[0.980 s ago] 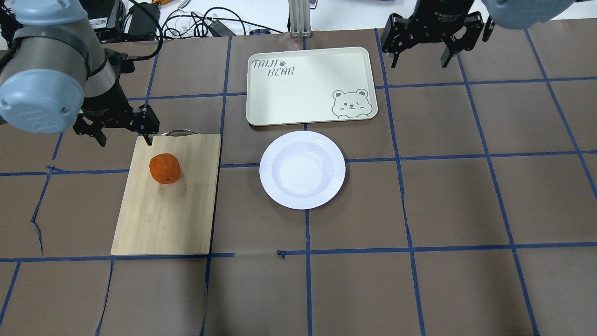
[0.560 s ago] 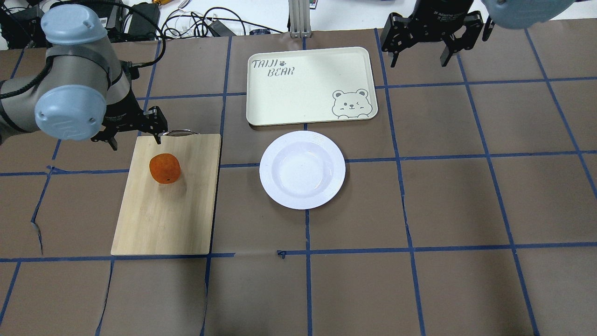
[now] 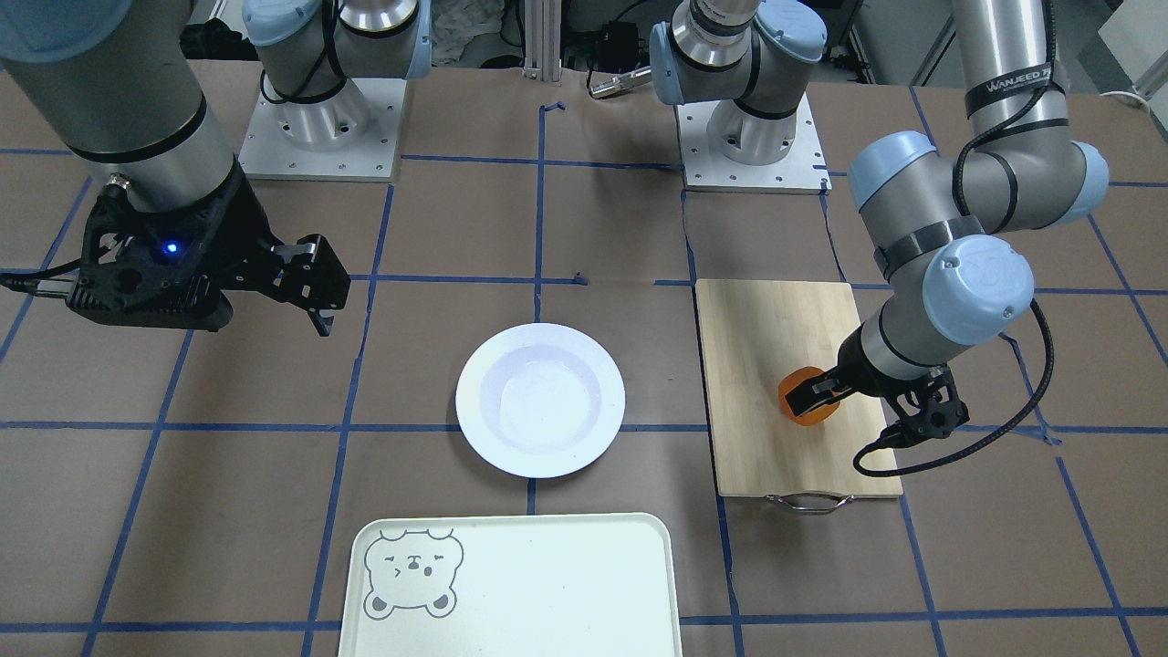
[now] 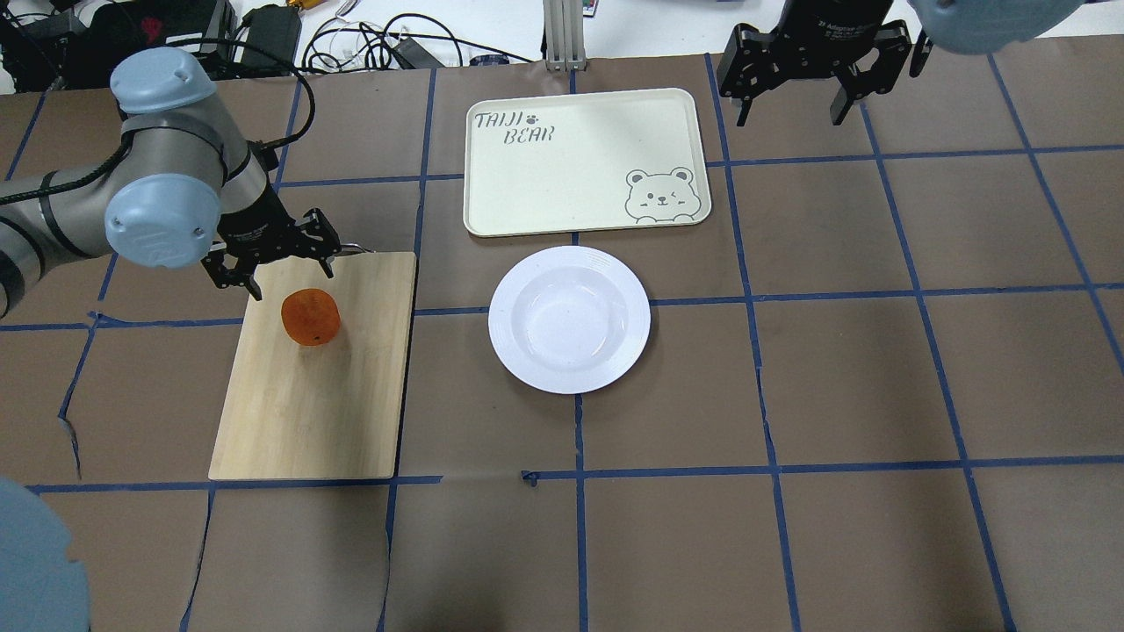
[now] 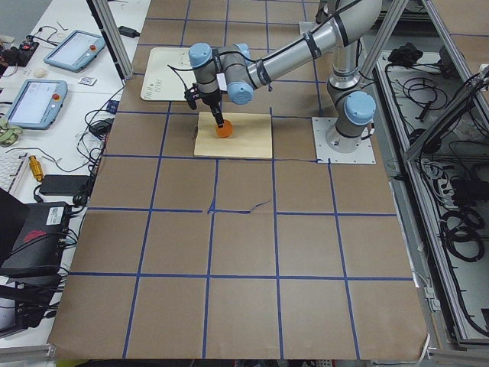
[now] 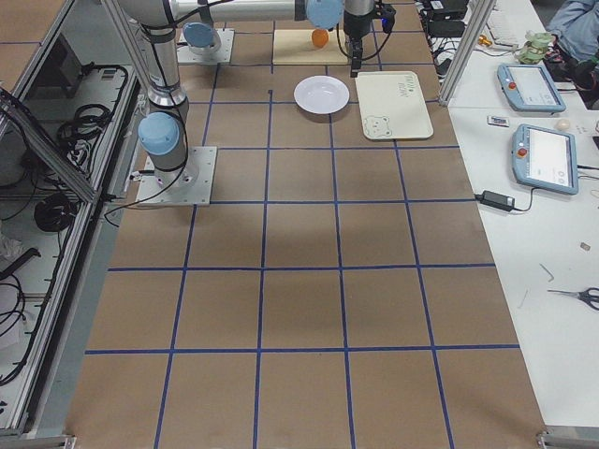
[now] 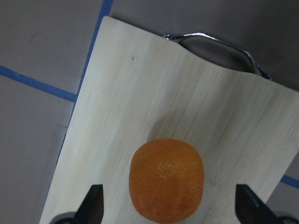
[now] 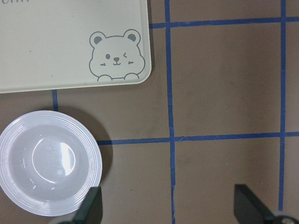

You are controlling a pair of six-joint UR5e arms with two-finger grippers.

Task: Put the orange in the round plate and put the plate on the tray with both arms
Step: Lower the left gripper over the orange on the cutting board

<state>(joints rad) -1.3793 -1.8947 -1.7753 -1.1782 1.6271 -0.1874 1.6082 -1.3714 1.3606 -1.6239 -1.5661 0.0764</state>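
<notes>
The orange point(image 4: 310, 317) point(image 7: 167, 179) point(image 3: 805, 408) lies on the far half of a bamboo cutting board point(image 4: 316, 412). My left gripper point(image 4: 291, 277) point(image 7: 170, 205) is open and hangs just over the orange's far side. In the left wrist view the fruit sits between the two fingers, untouched. The empty round plate point(image 4: 569, 319) point(image 3: 540, 400) point(image 8: 46, 163) rests mid-table, with the tray point(image 4: 580, 167) point(image 3: 529, 584) point(image 8: 70, 42) just beyond it. My right gripper point(image 4: 790, 114) point(image 8: 170, 205) is open, holds nothing, and hovers high beside the tray's right end.
The board's metal handle point(image 7: 215, 42) points to the far side, under my left wrist. Cables and boxes point(image 4: 351, 39) and an aluminium post point(image 4: 562, 31) line the far edge. Both arm bases point(image 3: 319, 128) point(image 3: 748, 146) stand at the near edge. Blue tape lines grid the brown table.
My left arm swung right and came down toward the orange, its open gripper turning to bracket the fruit from the far side. Orange, plate, tray and right gripper stayed put.
</notes>
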